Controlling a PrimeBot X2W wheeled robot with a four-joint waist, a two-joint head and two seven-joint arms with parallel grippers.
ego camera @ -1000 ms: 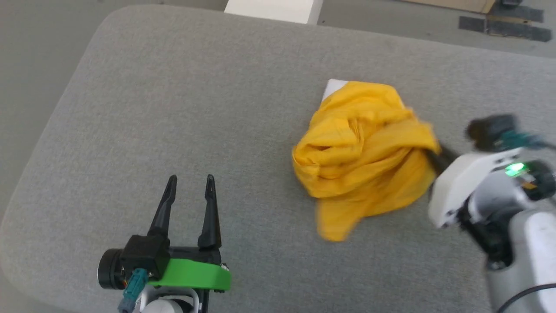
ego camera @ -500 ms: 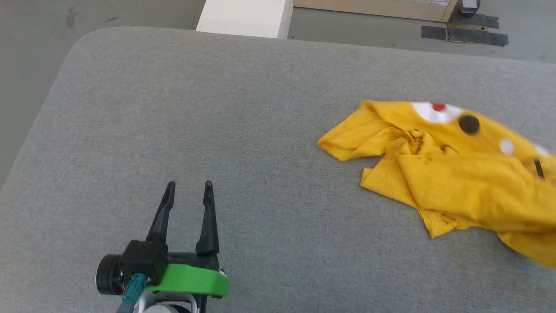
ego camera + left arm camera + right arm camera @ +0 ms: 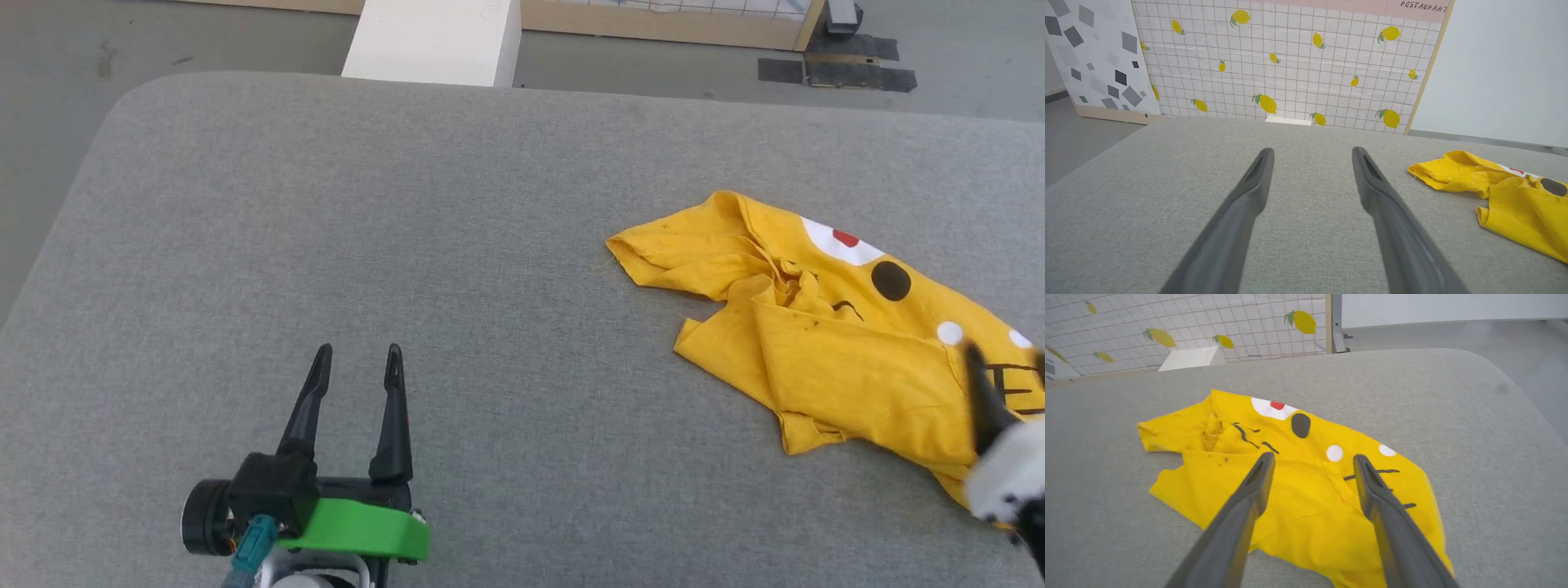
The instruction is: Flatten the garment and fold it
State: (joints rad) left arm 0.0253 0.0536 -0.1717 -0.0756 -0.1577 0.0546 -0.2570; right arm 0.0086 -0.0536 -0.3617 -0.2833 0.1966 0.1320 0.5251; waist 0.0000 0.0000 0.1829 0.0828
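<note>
The mustard-yellow T-shirt [image 3: 824, 343] lies crumpled and partly spread on the right of the grey padded table [image 3: 326, 204]. A white patch, a red dot, black marks and white dots face up. One edge is folded over the print. My right gripper [image 3: 1008, 367] is at the lower right edge of the head view. In the right wrist view it [image 3: 1313, 458] is open well above the shirt [image 3: 1290, 482], with nothing between its fingers. My left gripper [image 3: 357, 353] stands open over bare table far left of the shirt [image 3: 1506, 196], also holding nothing [image 3: 1312, 152].
A white box [image 3: 433, 41] stands on the floor beyond the table's far edge. Black tape patches [image 3: 833, 72] mark the floor at the back right. A lemon-printed wall panel [image 3: 1290, 61] rises behind the table. The table's rounded right edge [image 3: 1515, 400] is close to the shirt.
The shirt was a bunched lump against my right gripper; it now lies spread out flatter and further right, print up. The right gripper has let go and stands open. The head camera has shifted.
</note>
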